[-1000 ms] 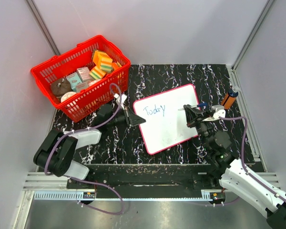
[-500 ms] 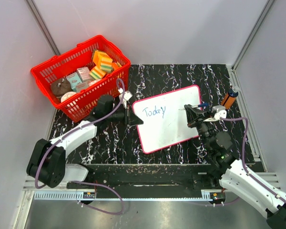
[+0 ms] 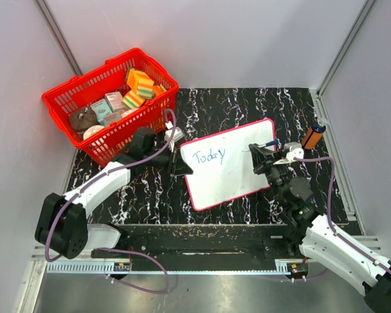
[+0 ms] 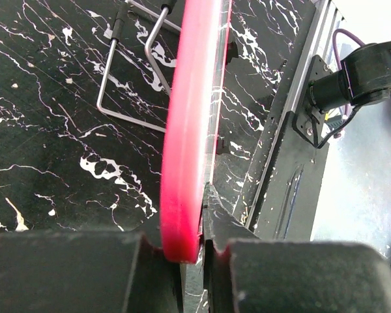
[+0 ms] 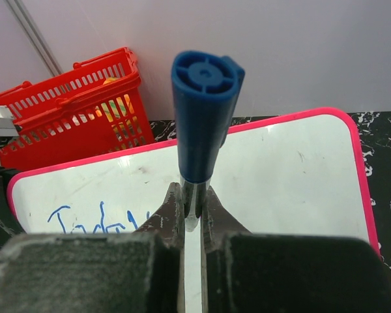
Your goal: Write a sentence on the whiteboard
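The right gripper (image 5: 192, 207) is pinched on a blue marker (image 5: 205, 98), whose blunt blue end points up at the wrist camera. The left gripper (image 4: 182, 253) is clamped on the red-pink rim at the left edge of the whiteboard (image 3: 241, 173). The board sits at an angle on the black marbled table (image 3: 247, 104) between the two arms, just right of the red basket (image 3: 85, 81), and the sentence (image 3: 208, 156) so far reads "Today" in blue near the board's upper left.
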`<state>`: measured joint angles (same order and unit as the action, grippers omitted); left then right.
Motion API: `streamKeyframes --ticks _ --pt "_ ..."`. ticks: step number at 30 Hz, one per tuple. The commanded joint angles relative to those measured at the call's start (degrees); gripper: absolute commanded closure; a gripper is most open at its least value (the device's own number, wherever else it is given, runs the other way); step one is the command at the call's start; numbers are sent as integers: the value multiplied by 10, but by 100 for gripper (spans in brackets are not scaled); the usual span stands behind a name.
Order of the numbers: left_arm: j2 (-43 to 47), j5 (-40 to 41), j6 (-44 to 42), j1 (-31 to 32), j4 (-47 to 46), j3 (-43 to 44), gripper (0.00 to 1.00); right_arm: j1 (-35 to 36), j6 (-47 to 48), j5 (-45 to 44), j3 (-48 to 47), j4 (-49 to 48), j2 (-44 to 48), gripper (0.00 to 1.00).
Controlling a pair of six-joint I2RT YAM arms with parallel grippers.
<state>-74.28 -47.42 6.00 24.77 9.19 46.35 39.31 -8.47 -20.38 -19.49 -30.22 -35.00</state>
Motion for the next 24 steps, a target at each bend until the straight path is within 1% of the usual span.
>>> streamKeyframes --ticks 1,5,8,12,18,20,24 --pt "-13 190 -170 -9 79 -28 100 -3 20 0 -23 -28 -9 100" --pt "1 201 -179 -9 82 -33 100 -3 31 10 -22 -46 -29 100" --pt "17 239 -188 -9 80 -35 100 -3 34 17 -25 -61 -51 100" --pt "33 270 -191 -9 79 -41 100 -3 34 29 -30 -91 -81 100" --pt "34 273 -190 -9 76 -42 100 -3 28 78 -35 -140 -117 100" --pt "31 270 -191 -8 78 -39 100 -4 28 107 -35 -153 -119 100" --pt "22 266 -189 -9 85 -34 100 -4 27 126 -42 -156 -113 100"
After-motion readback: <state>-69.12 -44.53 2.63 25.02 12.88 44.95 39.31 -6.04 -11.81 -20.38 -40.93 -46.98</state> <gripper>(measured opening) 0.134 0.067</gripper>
